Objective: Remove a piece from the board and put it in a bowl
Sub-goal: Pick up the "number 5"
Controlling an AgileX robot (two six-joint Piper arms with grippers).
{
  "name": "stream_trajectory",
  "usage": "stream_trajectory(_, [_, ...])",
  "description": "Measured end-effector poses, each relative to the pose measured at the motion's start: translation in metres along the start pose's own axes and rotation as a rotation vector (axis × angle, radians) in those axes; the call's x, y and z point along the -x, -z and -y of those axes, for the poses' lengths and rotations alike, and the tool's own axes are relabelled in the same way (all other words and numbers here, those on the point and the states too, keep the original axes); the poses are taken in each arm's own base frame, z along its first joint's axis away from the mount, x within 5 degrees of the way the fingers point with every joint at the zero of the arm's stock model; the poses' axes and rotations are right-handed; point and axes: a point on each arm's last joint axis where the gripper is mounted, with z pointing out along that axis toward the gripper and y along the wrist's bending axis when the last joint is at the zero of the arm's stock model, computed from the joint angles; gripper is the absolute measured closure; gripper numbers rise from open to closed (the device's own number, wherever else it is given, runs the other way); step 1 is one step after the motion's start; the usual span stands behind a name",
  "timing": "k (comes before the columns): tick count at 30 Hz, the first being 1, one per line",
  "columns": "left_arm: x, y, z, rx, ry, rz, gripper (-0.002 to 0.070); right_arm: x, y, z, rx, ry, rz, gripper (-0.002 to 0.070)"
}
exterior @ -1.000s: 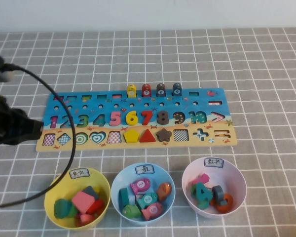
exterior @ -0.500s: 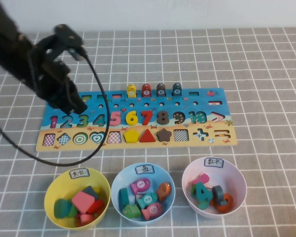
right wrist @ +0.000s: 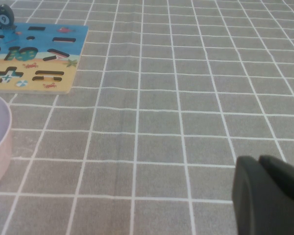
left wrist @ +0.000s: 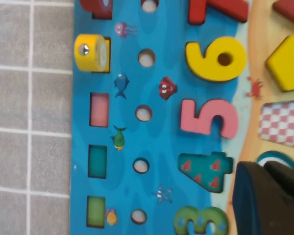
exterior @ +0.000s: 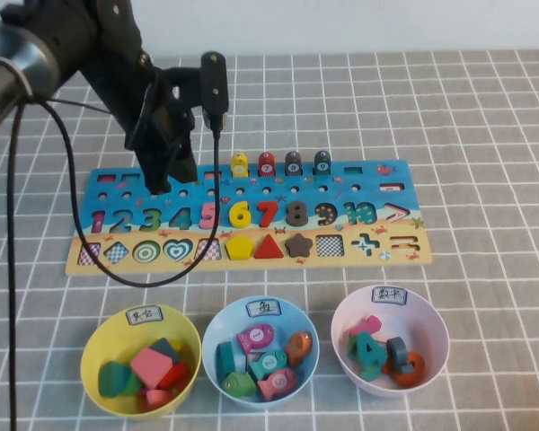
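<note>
Since half a second ago, the left hand has been carried rightward and is now held over the far left part of the long blue puzzle board with the sandy near strip, above the row of small slots, just left of the pink wooden numeral 5. Its fingers are together, holding nothing; only a dark finger edge is seen in the left wrist view. The numeral 5 is still seated in its slot on the board, between a teal 4 and a yellow 6.

The right hand is seen only in its own wrist view, as a dark edge over the grey checked tabletop, right of the board; it is shut on nothing.

The pale pink round plastic bowl is set near right, with a white tag on its far rim bearing two Chinese characters. The yellow bowl and light blue bowl carry similar tags. The pegs on the board's far edge are marked 6, 7, 8 and 9.
</note>
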Motion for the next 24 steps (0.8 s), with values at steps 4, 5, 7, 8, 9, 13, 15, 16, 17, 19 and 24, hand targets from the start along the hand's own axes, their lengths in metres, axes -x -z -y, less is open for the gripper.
stream_trajectory(4, [-0.004,-0.024,-0.004,-0.037,-0.016,-0.030,0.0679,0.000,0.000,0.000,0.000,0.000,0.000,0.0694])
stream_trajectory(5, [-0.005,-0.031,-0.004,-0.050,-0.018,-0.035,0.0679,0.000,0.000,0.000,0.000,0.000,0.000,0.0694])
stream_trajectory(7, [-0.005,-0.042,-0.004,-0.077,-0.013,-0.028,0.0679,0.000,0.000,0.000,0.000,0.000,0.000,0.0694])
stream_trajectory(8, [-0.005,-0.048,-0.003,-0.091,-0.012,-0.020,0.0679,0.000,0.000,0.000,0.000,0.000,0.000,0.0694])
stream_trajectory(9, [-0.005,-0.051,-0.003,-0.101,-0.012,-0.013,0.0679,0.000,0.000,0.000,0.000,0.000,0.000,0.0694])
stream_trajectory(13, [-0.006,-0.060,-0.002,-0.123,-0.023,-0.009,0.0667,0.000,0.000,0.000,0.000,0.000,0.000,0.0694])
stream_trajectory(15, [-0.005,-0.060,-0.002,-0.123,-0.022,-0.007,0.0631,0.000,0.000,0.000,0.000,0.000,0.000,0.0694])
stream_trajectory(16, [-0.005,-0.060,-0.003,-0.122,-0.022,-0.007,0.0598,0.000,0.000,0.000,0.000,0.000,0.000,0.0694])
stream_trajectory(17, [-0.005,-0.060,-0.002,-0.123,-0.020,-0.003,0.0555,0.000,0.000,0.000,0.000,0.000,0.000,0.0694])
stream_trajectory(19, [-0.004,-0.060,-0.002,-0.125,-0.017,0.005,0.0461,0.000,0.000,0.000,0.000,0.000,0.000,0.0694])
stream_trajectory(24, [-0.003,-0.060,-0.004,-0.103,-0.013,0.019,0.0283,0.000,0.000,0.000,0.000,0.000,0.000,0.0694])
